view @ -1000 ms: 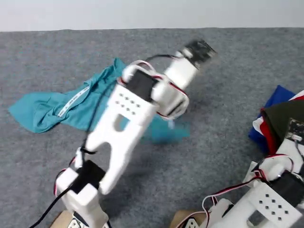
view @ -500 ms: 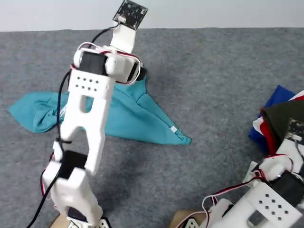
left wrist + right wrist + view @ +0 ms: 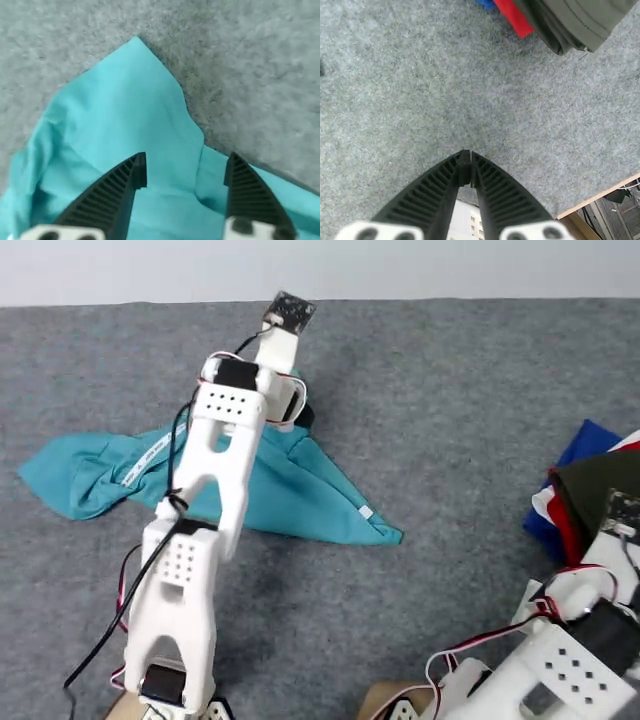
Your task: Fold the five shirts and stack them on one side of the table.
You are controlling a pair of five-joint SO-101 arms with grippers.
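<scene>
A teal shirt (image 3: 290,490) lies crumpled on the grey table left of centre, one point stretching toward the middle. The left arm reaches over it, its gripper (image 3: 290,405) at the shirt's far edge. In the left wrist view that gripper (image 3: 187,172) is open above the teal shirt (image 3: 125,115), nothing between its fingers. A stack of folded shirts (image 3: 590,495), blue, red and dark olive, sits at the right edge. The right gripper (image 3: 470,167) is shut and empty over bare carpet, near the stack (image 3: 560,20).
Grey felt carpet (image 3: 450,410) covers the table. The right arm's base and red-white cables (image 3: 560,640) fill the near right corner. The table's wooden front edge (image 3: 600,200) appears in the right wrist view.
The left arm swung from the table's middle to the shirt's far edge, then settled slightly right. The teal shirt's near point now lies spread out. The right arm stayed still.
</scene>
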